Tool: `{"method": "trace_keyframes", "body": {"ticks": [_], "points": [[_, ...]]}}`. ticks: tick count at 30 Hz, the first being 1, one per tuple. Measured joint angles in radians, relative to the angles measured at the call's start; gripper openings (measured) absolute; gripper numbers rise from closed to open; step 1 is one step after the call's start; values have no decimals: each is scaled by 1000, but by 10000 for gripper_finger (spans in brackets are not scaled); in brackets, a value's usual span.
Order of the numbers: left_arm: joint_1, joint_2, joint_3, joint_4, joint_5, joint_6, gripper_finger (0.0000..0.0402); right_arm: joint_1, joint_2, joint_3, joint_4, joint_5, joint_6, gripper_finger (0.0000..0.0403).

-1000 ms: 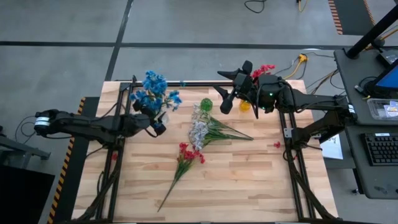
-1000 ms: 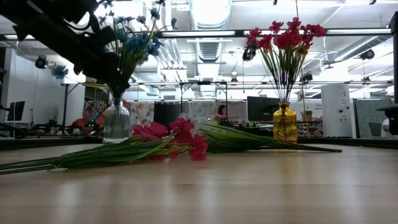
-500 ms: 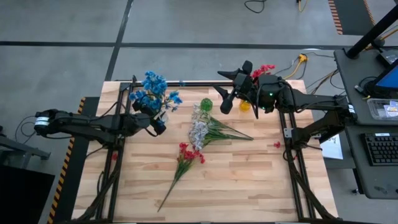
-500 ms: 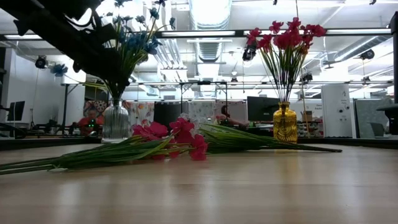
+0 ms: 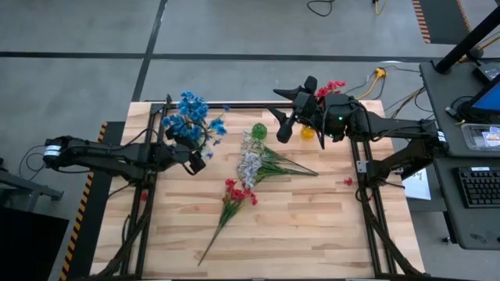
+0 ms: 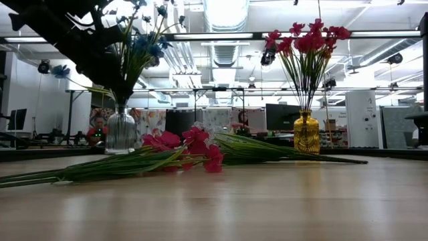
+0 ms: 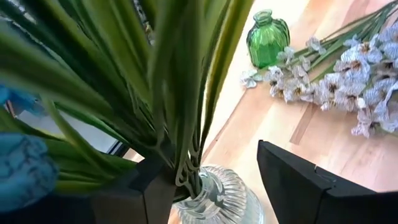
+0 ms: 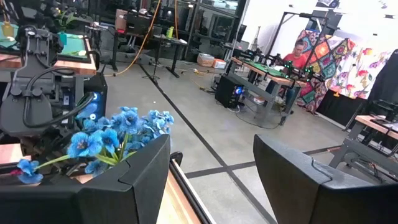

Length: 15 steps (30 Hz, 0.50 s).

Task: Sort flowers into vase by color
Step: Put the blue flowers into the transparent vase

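A clear glass vase (image 7: 214,200) at the far left holds blue flowers (image 5: 190,117) upright by their stems. My left gripper (image 7: 227,186) is open around those green stems (image 7: 186,124), just above the vase's mouth. A yellow vase (image 6: 306,134) at the far right holds red flowers (image 6: 307,37). A small green vase (image 5: 258,130) stands between the two. White flowers (image 5: 250,160) and red flowers (image 5: 236,193) lie flat on the table's middle. My right gripper (image 5: 283,112) hangs open, high over the far edge, holding nothing. My left gripper has the inner side of one finger (image 7: 140,186) against the blue flowers' stems (image 7: 185,171), right above the vase's mouth. The other finger (image 7: 305,186) stands well apart from them. The fingers come slanting down from the table's left. The bunch stays standing in the vase.
The wooden table (image 5: 312,226) has bare room along its near half. A small red bit (image 5: 348,181) lies by the right edge. Desks and people show in the room beyond the table.
My left gripper has tipped at the wrist beside the clear vase without changing its opening. The blue bunch has swung a little toward the table's left, and the vase under it has shifted slightly the same way.
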Motion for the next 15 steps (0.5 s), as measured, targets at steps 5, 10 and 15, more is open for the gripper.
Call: {"method": "trace_keyframes", "body": {"ticks": [5, 10, 15], "points": [[0, -1, 3, -6, -1, 31, 235, 0, 0, 0, 0, 0, 0, 224], [0, -7, 2, -13, -6, 56, 258, 0, 0, 0, 0, 0, 0, 224], [0, -21, 2, -12, -8, 52, 260, 0, 0, 0, 0, 0, 0, 224]]}}
